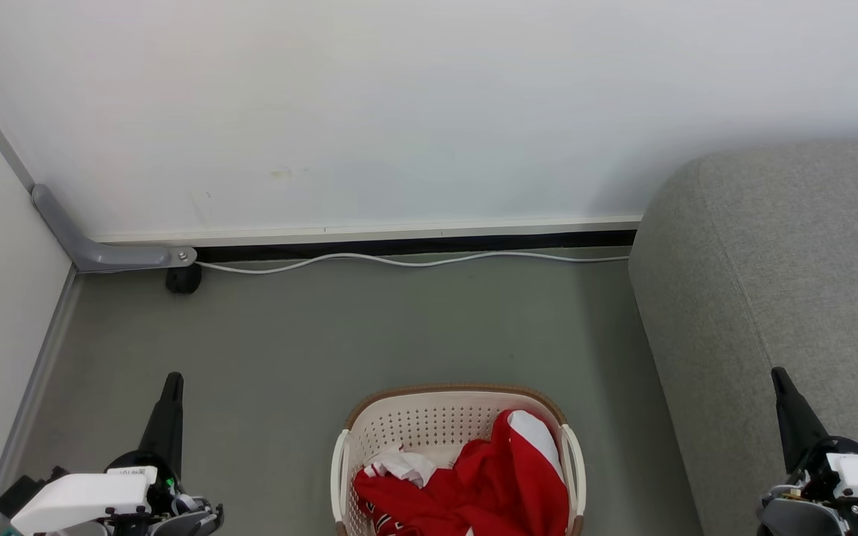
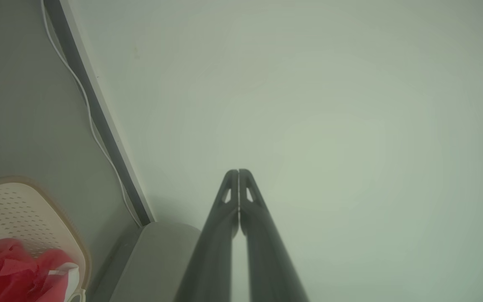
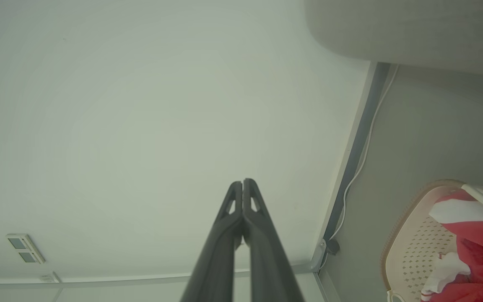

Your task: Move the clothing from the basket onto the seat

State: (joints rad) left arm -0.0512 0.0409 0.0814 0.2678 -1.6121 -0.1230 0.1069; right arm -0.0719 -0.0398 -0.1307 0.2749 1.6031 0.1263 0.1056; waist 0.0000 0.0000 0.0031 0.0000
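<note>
The red clothing (image 1: 488, 476) is seen heaped in the perforated laundry basket (image 1: 429, 424) at the bottom centre of the head view, on the floor just beside the grey sofa (image 1: 786, 283) at the right. The left gripper (image 1: 173, 380) at lower left and the right gripper (image 1: 777, 372) at lower right are each shown with fingertips pressed together, nothing gripped, well apart from the basket. If the jaws are not opened before descent, the fabric is likely only poked. Tangled garments may be lifted together, so one could be dropped on the floor or the light basket tipped.
</note>
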